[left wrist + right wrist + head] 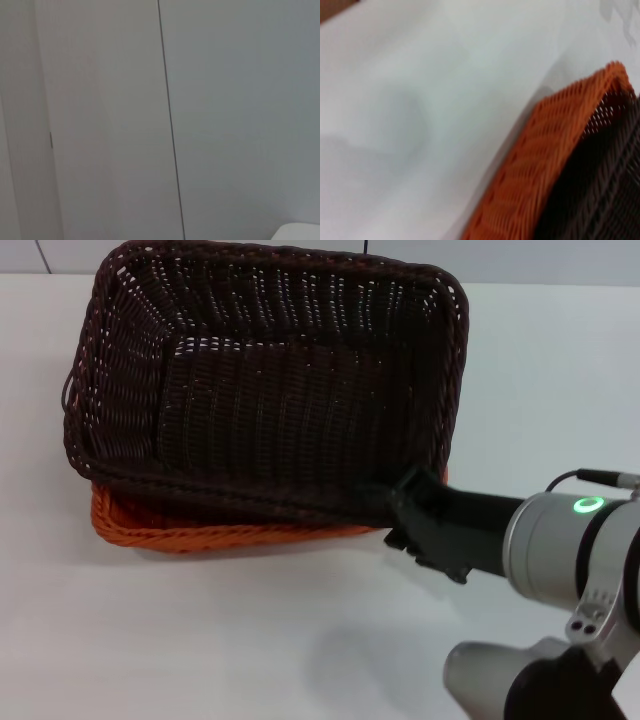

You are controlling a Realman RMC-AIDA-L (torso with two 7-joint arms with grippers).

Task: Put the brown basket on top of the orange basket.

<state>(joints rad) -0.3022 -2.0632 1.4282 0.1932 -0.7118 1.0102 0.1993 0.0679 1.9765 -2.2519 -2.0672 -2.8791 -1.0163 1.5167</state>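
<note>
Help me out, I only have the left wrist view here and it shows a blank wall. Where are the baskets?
Observer: The brown basket sits on top of the orange basket on the white table, slightly askew, so orange shows along the near edge.
Operator: Which arm is working?
Observer: The right gripper is at the brown basket's near right corner, touching its rim.
Operator: And the left arm?
Observer: It appears in no view showing the table; its camera just faces the wall.
Operator: Does the right wrist view add anything?
Observer: It shows an orange basket corner close up, with brown weave inside it.
</note>
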